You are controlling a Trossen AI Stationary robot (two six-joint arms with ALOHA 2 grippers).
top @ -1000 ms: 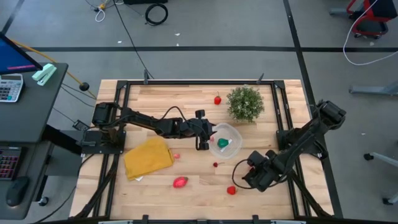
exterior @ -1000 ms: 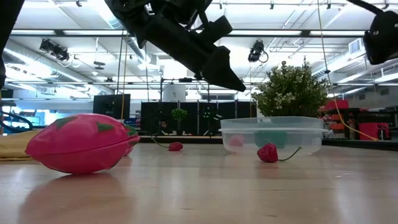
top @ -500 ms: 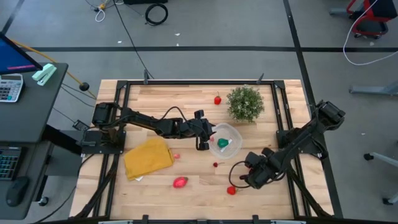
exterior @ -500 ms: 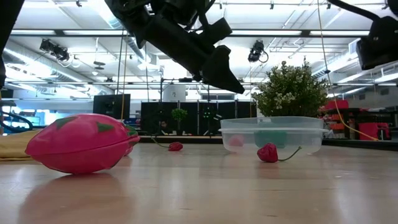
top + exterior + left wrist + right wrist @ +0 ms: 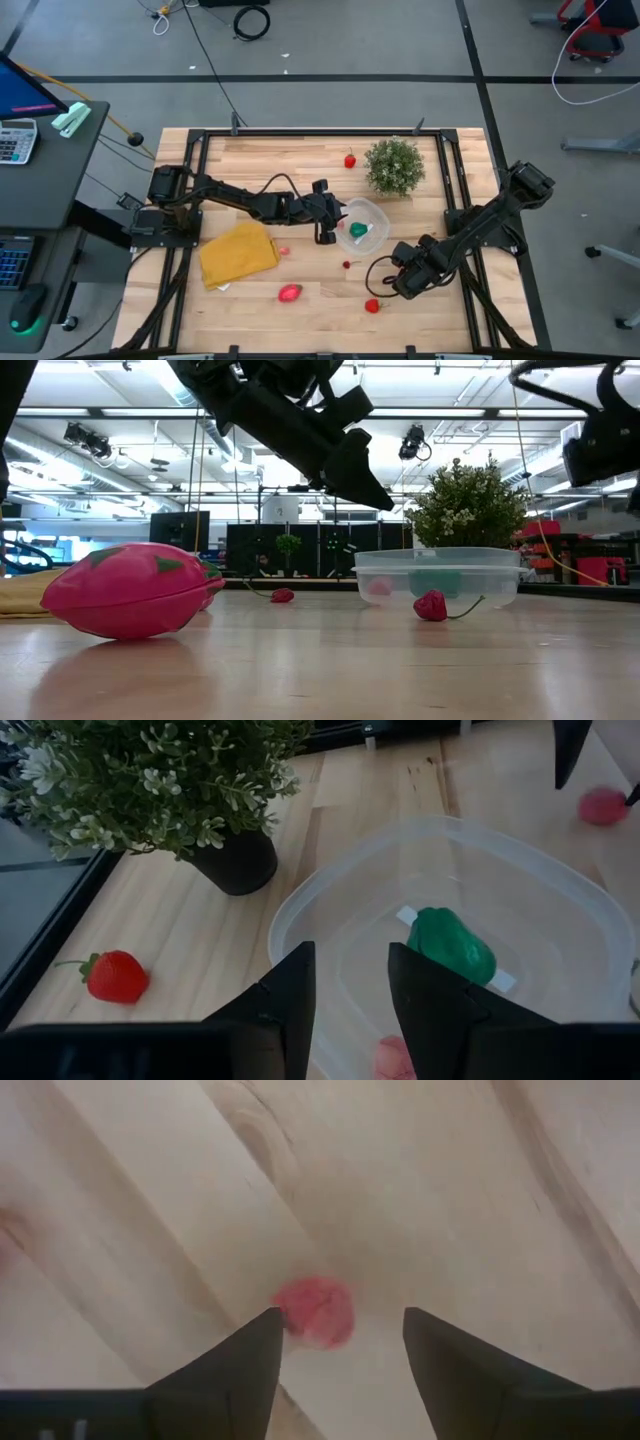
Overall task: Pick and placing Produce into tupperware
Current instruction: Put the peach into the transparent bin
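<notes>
The clear round tupperware (image 5: 364,228) sits mid-table and holds a green piece (image 5: 450,945) and a pink one (image 5: 395,1058). My left gripper (image 5: 350,982) is open and hovers over the container's left rim (image 5: 336,222). My right gripper (image 5: 408,266) is open and raised above a small round pink-red fruit that lies on the table. In the right wrist view this fruit (image 5: 315,1312) shows between the fingers (image 5: 340,1320). Other produce on the table: two red strawberries (image 5: 350,160), a pink-red fruit (image 5: 290,293), a small red piece (image 5: 347,265) and a small pink one (image 5: 284,251).
A bushy potted plant (image 5: 394,166) stands just beyond the tupperware. A yellow folded cloth (image 5: 238,253) lies toward the left. A black frame (image 5: 300,133) runs around the wooden table. In the low view the pink-red fruit (image 5: 130,590) lies close to the near edge.
My right gripper has opened wider over the small round pink-red fruit. The left arm and all the produce have stayed where they were.
</notes>
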